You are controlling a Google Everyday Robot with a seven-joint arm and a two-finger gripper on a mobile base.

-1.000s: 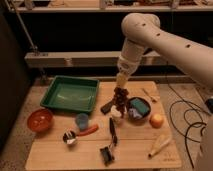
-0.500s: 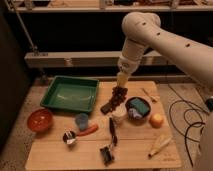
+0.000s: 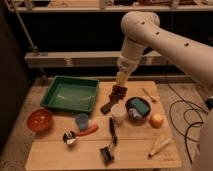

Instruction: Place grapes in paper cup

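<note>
1. Dark reddish-brown grapes (image 3: 119, 92) hang in the air above the wooden counter (image 3: 60, 155), and we see them gripped at the top by the hand (image 3: 120, 84).
2. We read the hand as clamped on the grapes, at the end of a white arm (image 3: 165, 42) that comes down from the upper right.
3. We place the bunch just above and slightly behind the paper cup (image 3: 118, 113), not yet inside it.
4. We see the white paper cup standing upright near the middle of the counter, its pale inside showing.
5. Just right of the cup we find a dark bowl (image 3: 137, 111) with a green and a bluish item in it; what they are we cannot tell.
6. Left of the paper cup stands 1 smaller light-blue cup (image 3: 81, 120), with an orange carrot (image 3: 88, 131) lying just in front of it.
7. We note a green tray (image 3: 71, 94) at the back left and an orange bowl (image 3: 40, 119) at the left edge.
8. An orange round fruit (image 3: 157, 120) sits right of the dark bowl, and a pale, elongated item (image 3: 160, 145) lies nearer the front right corner.
9. Between the tray and the paper cup we see a dark flat object (image 3: 107, 107) lying under the hanging bunch.
</note>
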